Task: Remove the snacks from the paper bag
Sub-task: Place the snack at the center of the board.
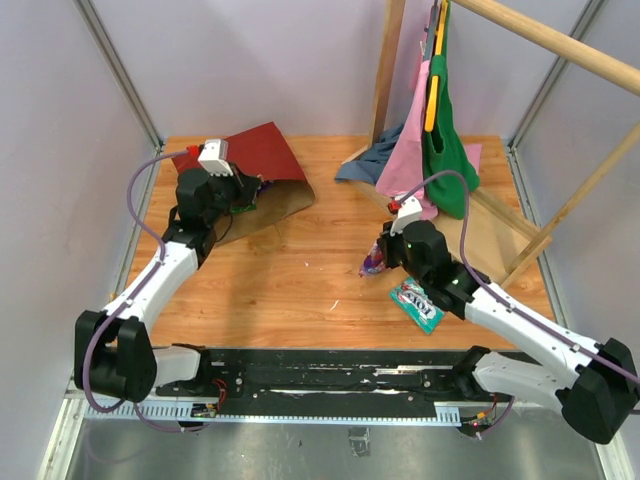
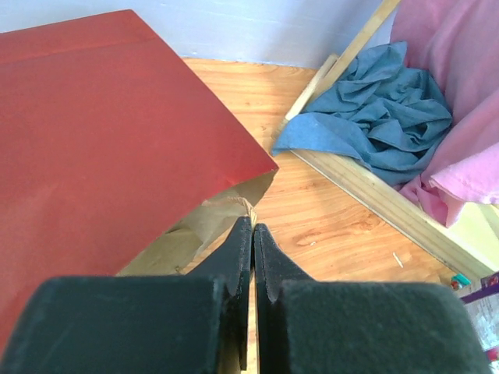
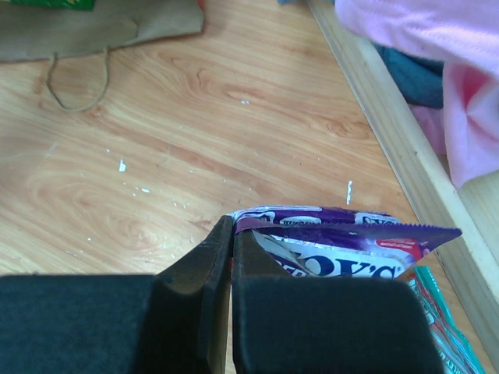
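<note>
Firmly, right fingers (image 3: 232, 224) grasp a purple snack packet (image 3: 343, 241), teal packet (image 1: 415, 305) just beside; left fingers (image 2: 253, 228) clenched at the mouth of the paper bag (image 2: 101, 132), contents partly visible.

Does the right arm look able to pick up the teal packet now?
Probably not yet: right gripper is shut on the purple packet. The teal packet lies uncovered close by, so after a release, likely yes.

Centre: right gripper (image 3: 231, 234) clamped on purple packet (image 3: 343, 241) left edge. Lower right: teal packet (image 3: 446, 331). Top left: paper bag (image 3: 93, 31), twine handle (image 3: 75, 104). Right: wooden rail (image 3: 390, 132), pink cloth (image 3: 437, 31).
</note>
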